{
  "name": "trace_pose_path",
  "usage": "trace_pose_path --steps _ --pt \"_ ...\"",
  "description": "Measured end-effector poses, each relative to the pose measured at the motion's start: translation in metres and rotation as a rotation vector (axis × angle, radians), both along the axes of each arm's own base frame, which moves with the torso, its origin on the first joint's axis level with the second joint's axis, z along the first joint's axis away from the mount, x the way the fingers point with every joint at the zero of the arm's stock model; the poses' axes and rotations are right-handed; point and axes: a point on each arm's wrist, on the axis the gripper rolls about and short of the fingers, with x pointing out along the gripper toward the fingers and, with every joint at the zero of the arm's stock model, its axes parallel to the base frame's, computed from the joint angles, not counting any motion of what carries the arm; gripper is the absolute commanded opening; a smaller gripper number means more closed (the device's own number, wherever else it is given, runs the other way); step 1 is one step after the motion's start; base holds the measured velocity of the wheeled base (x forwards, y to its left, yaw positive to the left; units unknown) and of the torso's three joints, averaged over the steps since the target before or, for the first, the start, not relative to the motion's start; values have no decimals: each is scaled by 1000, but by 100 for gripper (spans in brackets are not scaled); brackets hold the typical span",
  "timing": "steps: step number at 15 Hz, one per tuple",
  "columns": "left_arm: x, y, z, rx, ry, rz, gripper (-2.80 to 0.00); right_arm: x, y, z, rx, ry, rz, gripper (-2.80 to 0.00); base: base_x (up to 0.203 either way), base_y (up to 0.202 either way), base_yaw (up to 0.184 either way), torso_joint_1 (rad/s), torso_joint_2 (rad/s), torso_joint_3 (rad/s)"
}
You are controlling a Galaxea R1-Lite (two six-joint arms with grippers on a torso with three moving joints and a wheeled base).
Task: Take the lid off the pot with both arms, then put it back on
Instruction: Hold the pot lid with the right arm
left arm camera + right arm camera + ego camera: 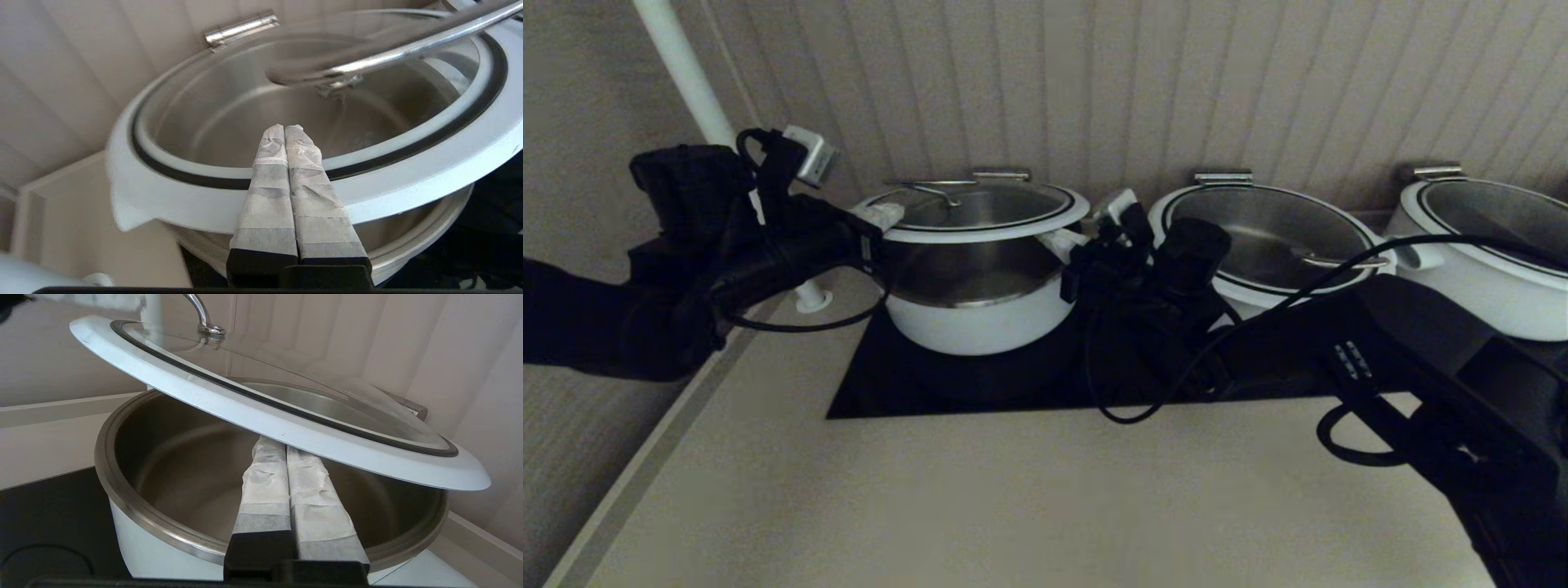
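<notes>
Nearest in the head view, the black right arm reaches forward across the beige counter [1013,506] and the black cooktop panel [882,392], and its right gripper [1063,240] sits at the right side of the round, straight-sided white pot with a steel inner bowl [968,314]. Its two cloth-wrapped fingers [265,477] are pressed together with no gap, their tips tucked under the white rim of the round glass lid with a black ring and looped steel wire handle [980,211]. That lid is tilted open, its front raised above the steel rim and its back still at the hinge. On the opposite side the left gripper [880,216], fingers likewise closed flat against each other, lies over the lid's white rim. Farther right stand two wider white pots [1270,237], against the ribbed wall [1176,82].
</notes>
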Motion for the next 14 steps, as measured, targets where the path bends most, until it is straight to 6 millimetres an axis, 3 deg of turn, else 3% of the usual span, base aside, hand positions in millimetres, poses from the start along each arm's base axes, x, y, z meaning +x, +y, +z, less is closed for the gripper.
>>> trace_pose_path --steps 14 --pt "-33 13 11 -2 -11 30 -280 0 -2 2 2 -4 -4 -280 0 0 0 0 0 0"
